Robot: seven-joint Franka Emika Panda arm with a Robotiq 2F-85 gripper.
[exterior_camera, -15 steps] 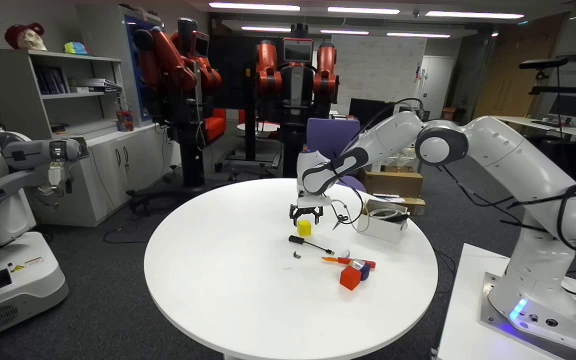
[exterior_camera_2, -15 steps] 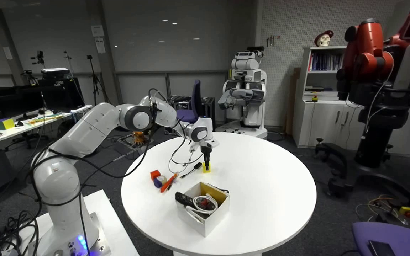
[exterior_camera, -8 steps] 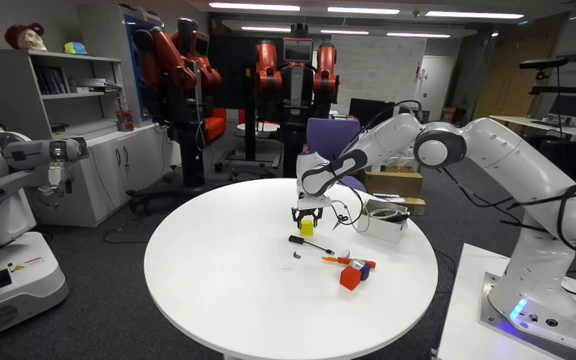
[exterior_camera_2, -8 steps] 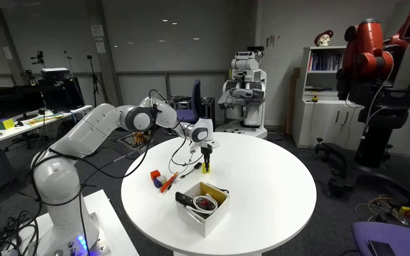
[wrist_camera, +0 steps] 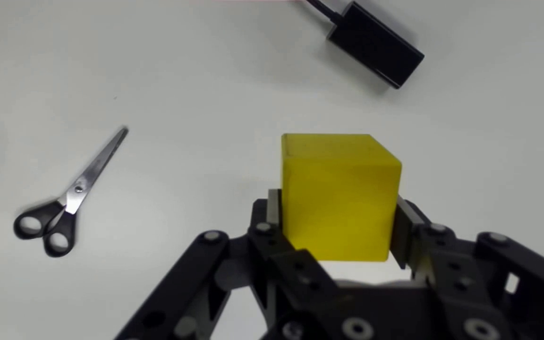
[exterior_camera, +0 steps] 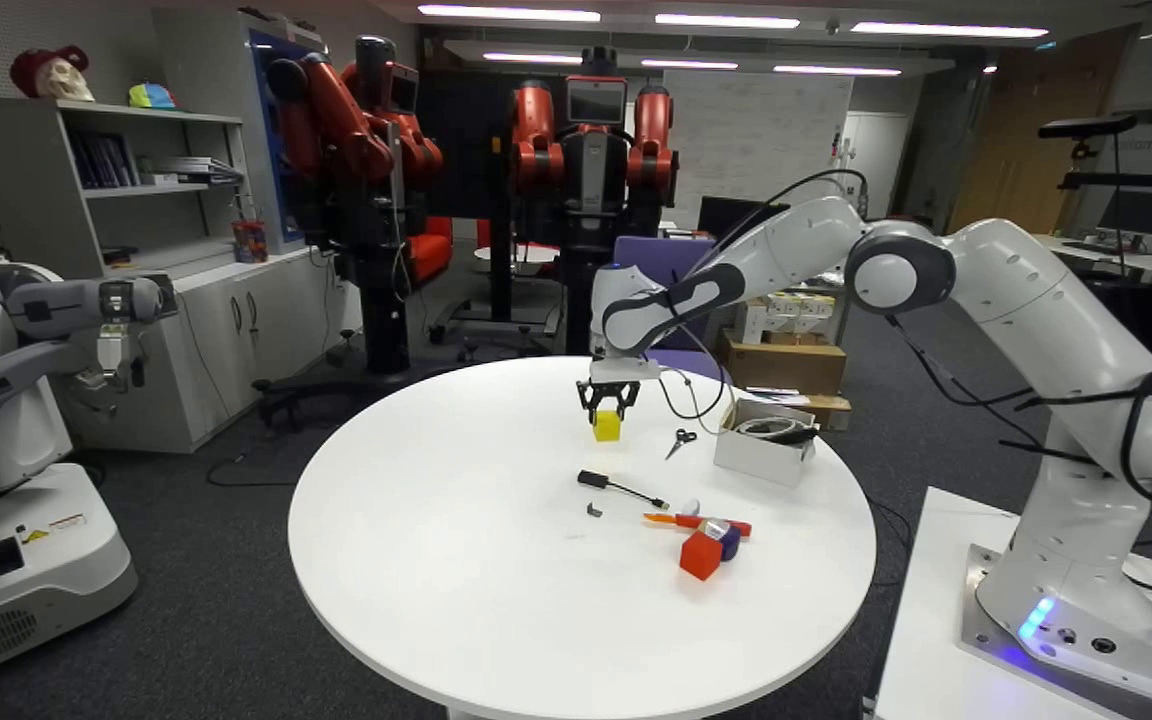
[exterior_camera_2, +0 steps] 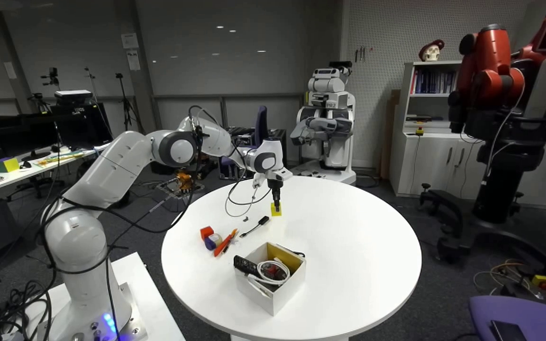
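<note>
A yellow cube (wrist_camera: pixel 340 208) fills the middle of the wrist view, with a gripper pad pressed against each side. My gripper (exterior_camera: pixel 607 416) is shut on this cube, which hangs a little above the white table (exterior_camera: pixel 456 560). In both exterior views the cube (exterior_camera_2: pixel 276 211) sits level at the fingertips. Black-handled scissors (wrist_camera: pixel 79 189) lie on the table, to the left of the cube in the wrist view. A black USB adapter (wrist_camera: pixel 376 45) with a short cable lies beyond the cube in that view. Its plug end is out of the wrist frame.
A white open box (exterior_camera_2: pixel 274 303) holding a remote and cables stands on the table. A red cube (exterior_camera: pixel 701 556), a dark blue round item (exterior_camera: pixel 729 541) and an orange-red tool (exterior_camera: pixel 726 526) lie close together. A small grey piece (exterior_camera: pixel 593 510) lies near the adapter.
The jaws have closed from either side onto the yellow cube. Gripper and cube have risen off the table together, and the scissors now show fully in an exterior view.
</note>
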